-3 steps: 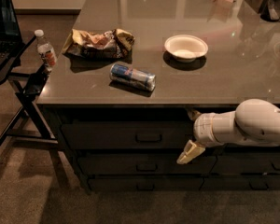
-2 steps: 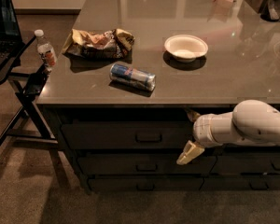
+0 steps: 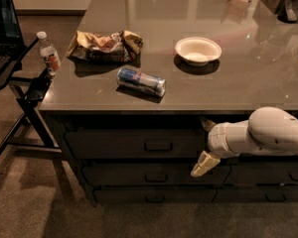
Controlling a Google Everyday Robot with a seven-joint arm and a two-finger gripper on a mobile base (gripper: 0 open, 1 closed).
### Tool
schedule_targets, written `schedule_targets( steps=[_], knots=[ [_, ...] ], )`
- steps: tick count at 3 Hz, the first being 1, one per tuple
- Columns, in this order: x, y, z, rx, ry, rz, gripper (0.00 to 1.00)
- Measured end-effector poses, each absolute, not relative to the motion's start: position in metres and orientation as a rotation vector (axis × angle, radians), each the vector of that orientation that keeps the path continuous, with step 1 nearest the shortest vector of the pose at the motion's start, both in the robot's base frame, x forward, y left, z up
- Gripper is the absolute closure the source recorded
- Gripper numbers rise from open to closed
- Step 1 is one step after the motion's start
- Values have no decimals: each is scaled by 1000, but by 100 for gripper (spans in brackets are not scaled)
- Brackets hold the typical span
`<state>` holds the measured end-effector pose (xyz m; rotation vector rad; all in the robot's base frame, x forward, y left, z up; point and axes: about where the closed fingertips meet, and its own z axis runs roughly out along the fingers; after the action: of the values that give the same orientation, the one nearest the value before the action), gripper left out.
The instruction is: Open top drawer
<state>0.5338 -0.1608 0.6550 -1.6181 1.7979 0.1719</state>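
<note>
Under the counter's [image 3: 268,78] front edge, the gripper [image 3: 200,146] hangs released, grasping nothing, beside the closed top drawer's [image 3: 114,144] right end; its 1 handle [image 3: 158,146] lies leftward along the front.

Change very small, only in arm.
- Gripper [image 3: 205,144]: now in front of right end of top drawer [image 3: 119,144], just under edge of counter [image 3: 238,78]. Sits tiny bit lower than one second ago.
- Lower cream finger [image 3: 204,163]: tip dropped slightly, now reaches little further down over front of second drawer [image 3: 139,175].
- White wrist section [image 3: 227,140]: went slightly left 0.7 s ago, now again slightly right and little lower.
- If gripper also moved sideways, cannot tell; shift too slight.
</note>
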Motion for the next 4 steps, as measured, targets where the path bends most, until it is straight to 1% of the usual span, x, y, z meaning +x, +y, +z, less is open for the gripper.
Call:
schedule_targets(
  steps=[1,2,3,4],
  knots=[
    [534,-157,638,-1645,1816,218,0],
    [515,-162,626,-1653,1839,266,0],
    [515,-162,631,-1653,1839,266,19],
    [515,-162,631,-1654,1839,266,42]
  ],
)
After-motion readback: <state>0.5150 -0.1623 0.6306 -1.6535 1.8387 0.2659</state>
